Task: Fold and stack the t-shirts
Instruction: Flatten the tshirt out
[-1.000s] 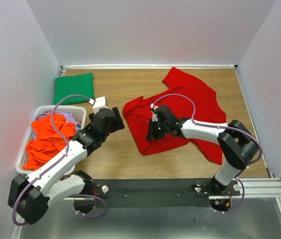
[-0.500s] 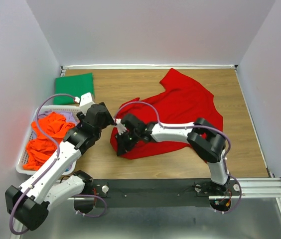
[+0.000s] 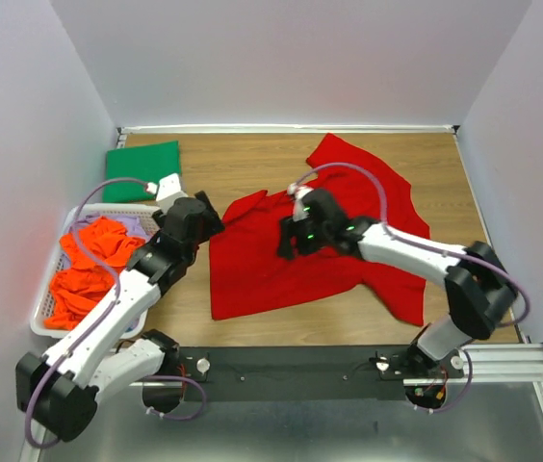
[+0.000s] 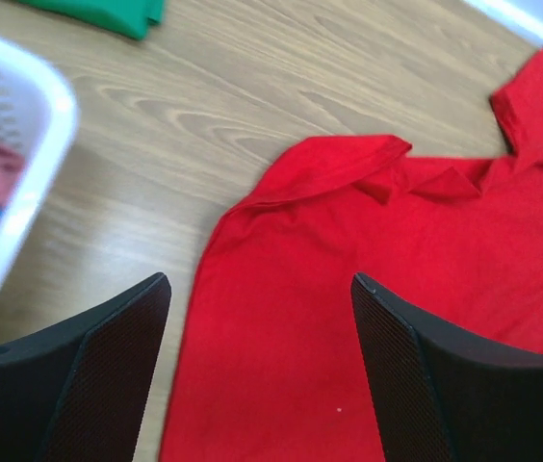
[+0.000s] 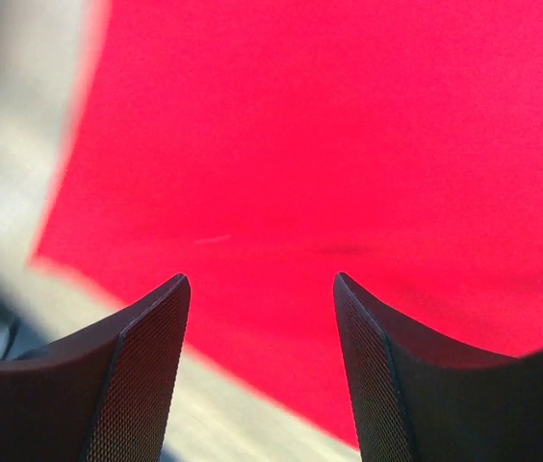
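A bright red t-shirt (image 3: 329,221) lies spread on the wooden table, its lower left part flat. My right gripper (image 3: 289,243) hovers over the middle of it, open, with only red cloth (image 5: 300,144) below the fingers. Beside the shirt's upper left edge is my left gripper (image 3: 210,219), open and empty, looking down on the red cloth (image 4: 377,260). A folded dark green t-shirt (image 3: 142,170) lies at the back left. Orange t-shirts (image 3: 87,269) and a bit of pale lavender cloth (image 3: 138,222) fill the basket.
The white slatted basket (image 3: 45,327) stands at the left table edge, and its rim (image 4: 23,188) shows in the left wrist view. Bare wood (image 3: 252,164) lies between the green and red shirts. White walls close in three sides.
My right gripper pulled the red shirt's edge leftward, opened and let it go, then drew back over the shirt's middle. The shirt now lies flatter. The left gripper barely shifted.
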`<control>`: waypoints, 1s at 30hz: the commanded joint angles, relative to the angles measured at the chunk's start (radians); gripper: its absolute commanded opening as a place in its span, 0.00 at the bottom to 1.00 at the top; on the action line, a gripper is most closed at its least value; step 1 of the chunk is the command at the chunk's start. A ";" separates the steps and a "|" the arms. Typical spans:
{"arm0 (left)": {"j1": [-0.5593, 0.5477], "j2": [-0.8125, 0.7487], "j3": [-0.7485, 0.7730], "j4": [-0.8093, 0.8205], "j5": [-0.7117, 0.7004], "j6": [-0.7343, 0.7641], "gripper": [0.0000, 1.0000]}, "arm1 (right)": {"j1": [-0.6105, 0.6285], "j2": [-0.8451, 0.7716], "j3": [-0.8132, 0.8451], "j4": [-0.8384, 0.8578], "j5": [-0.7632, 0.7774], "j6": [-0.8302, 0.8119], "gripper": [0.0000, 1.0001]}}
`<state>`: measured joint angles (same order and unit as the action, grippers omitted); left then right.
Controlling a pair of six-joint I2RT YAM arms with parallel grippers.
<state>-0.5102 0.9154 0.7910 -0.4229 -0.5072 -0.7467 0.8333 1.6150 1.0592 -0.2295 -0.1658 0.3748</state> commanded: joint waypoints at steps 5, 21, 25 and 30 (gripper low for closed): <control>-0.013 0.354 0.077 0.251 0.223 0.243 0.89 | -0.391 -0.132 -0.171 -0.087 0.190 0.114 0.67; -0.025 0.914 0.517 0.331 0.245 0.607 0.84 | -0.542 -0.084 -0.231 -0.096 0.180 0.156 0.66; -0.025 0.996 0.582 0.325 0.263 0.621 0.81 | -0.543 -0.083 -0.232 -0.103 0.176 0.161 0.66; -0.025 1.088 0.645 0.314 0.242 0.636 0.78 | -0.548 -0.079 -0.245 -0.113 0.173 0.174 0.66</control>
<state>-0.5323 1.9572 1.3891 -0.1020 -0.2699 -0.1478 0.2943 1.5208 0.8368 -0.3119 0.0048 0.5259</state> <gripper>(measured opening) 0.789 0.667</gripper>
